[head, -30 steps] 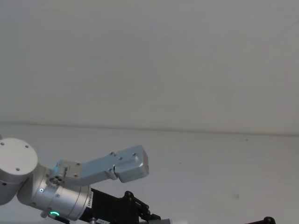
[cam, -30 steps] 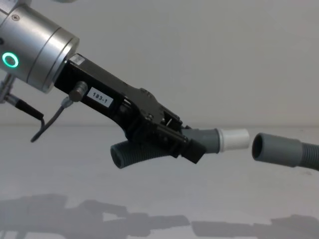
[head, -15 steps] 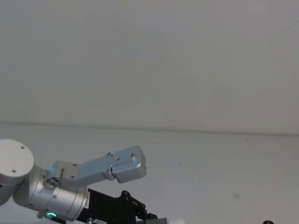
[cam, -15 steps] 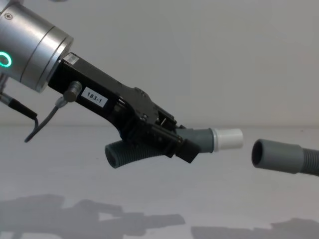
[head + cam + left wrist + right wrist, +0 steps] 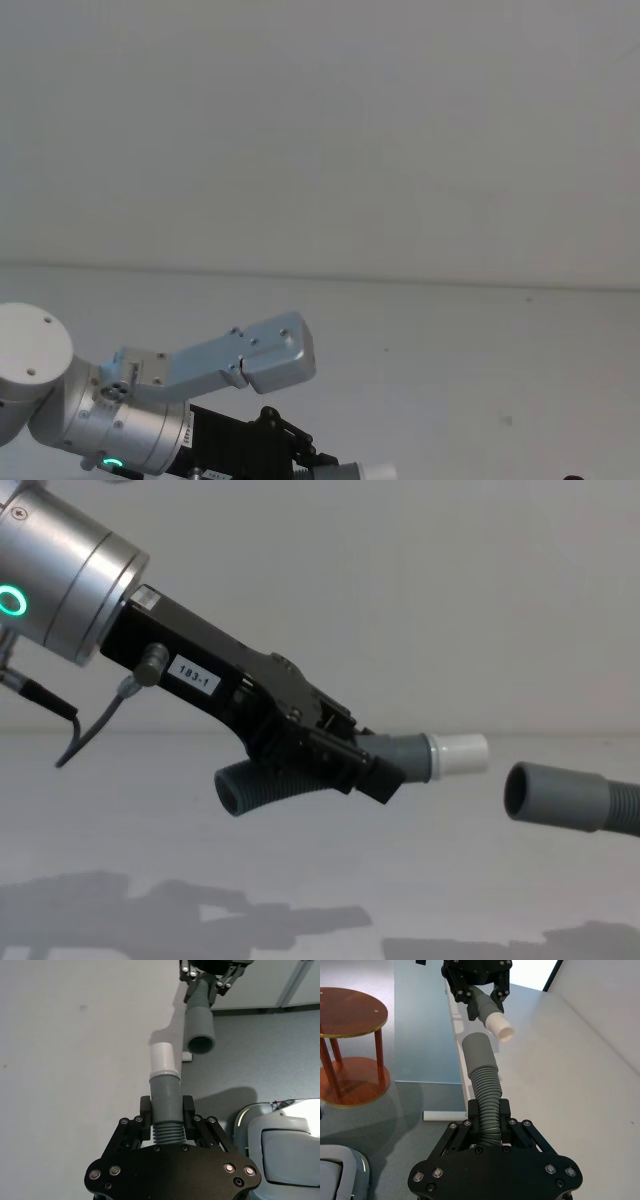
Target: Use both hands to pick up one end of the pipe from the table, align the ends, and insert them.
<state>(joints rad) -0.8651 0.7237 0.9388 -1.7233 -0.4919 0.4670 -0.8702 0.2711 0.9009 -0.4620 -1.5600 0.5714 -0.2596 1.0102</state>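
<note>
held above the plain matte white table: two short bent dark-grey ribbed hose pieces. clamped in the black angular left gripper with the small white label, the first hose piece, its smooth grey cuff with narrower white tip pointing toward the other piece. gripped on its ribbing by the black right gripper, the second hose piece, its wider hollow grey cuff facing the white tip, near but apart, mouth sitting slightly lower in the chest view. not yet inserted.
</note>
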